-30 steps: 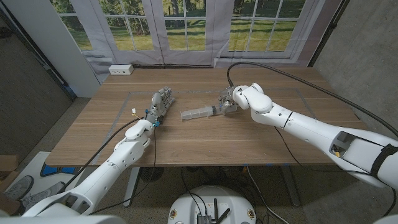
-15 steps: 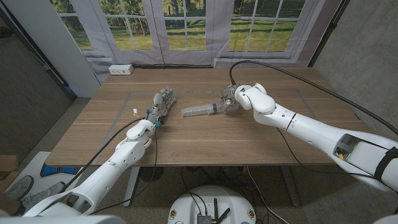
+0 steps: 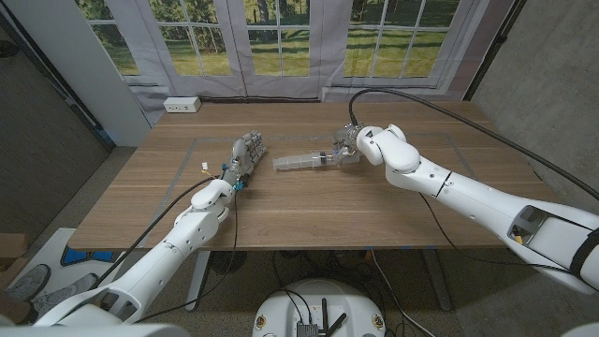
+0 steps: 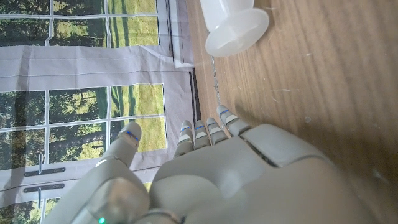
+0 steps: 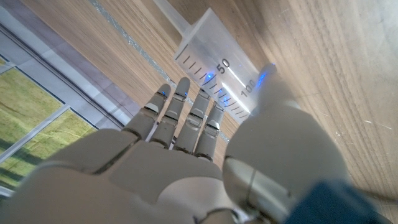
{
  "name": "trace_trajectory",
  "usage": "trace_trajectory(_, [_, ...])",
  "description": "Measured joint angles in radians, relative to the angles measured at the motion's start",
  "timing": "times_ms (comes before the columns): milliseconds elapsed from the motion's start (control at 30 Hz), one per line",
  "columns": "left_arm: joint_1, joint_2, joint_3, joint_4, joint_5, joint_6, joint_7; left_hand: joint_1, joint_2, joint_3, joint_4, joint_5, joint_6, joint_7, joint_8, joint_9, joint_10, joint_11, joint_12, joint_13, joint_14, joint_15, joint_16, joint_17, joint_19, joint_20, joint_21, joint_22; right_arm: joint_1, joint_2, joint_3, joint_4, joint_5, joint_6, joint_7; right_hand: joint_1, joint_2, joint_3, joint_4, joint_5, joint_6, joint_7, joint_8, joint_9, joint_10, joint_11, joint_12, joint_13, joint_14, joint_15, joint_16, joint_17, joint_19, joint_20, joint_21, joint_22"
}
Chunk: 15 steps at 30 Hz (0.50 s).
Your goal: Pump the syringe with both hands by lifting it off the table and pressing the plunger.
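Two arms reach over the wooden table [image 3: 309,201], and between them we have one oversized syringe [image 3: 304,161] to manage. Our right hand [image 3: 354,147] grips its barrel end; in the right wrist view the fingers [image 5: 186,115] lie over the marked barrel with the thumb on the other side, so we hold it firmly. From the head view it looks raised just above the wood, though we cannot tell for certain. Our left hand [image 3: 245,154] waits near the syringe's free end, apart from it, fingers straight and close together, holding nothing.

We judge the syringe light for its bulk, a hollow plastic tube, stiff enough not to bend in a squeeze. Its smooth wall may well be slippery, so a wrap around the barrel should suit better than a pinch. For the second hand, the flared end [image 4: 236,28] seen in the left wrist view looks the likeliest place to press.

Its barrel is translucent, whitish, printed with dark graduation lines and numerals such as 50 and 100. Whether that wide flare is the plunger head, we cannot tell.
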Motion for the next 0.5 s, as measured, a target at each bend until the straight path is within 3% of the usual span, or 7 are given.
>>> trace_trajectory(500, [0.006,0.017,0.003,-0.023,0.002,0.016,-0.005,0.0,0.0,0.0,0.0,0.0,0.007,-0.007,0.0,0.0,0.0,0.0,0.0,0.0,0.0,0.0,0.0,0.0,0.0,0.0,0.0,0.0,-0.025,-0.014,0.033,-0.043,-0.011,-0.011,-0.02,0.0,0.0,-0.001,-0.001,0.0,0.014,0.014,0.001,-0.005,0.02,0.002,-0.003,-0.002,0.035,0.001,0.009,-0.002,0.011,-0.011,0.0,0.0])
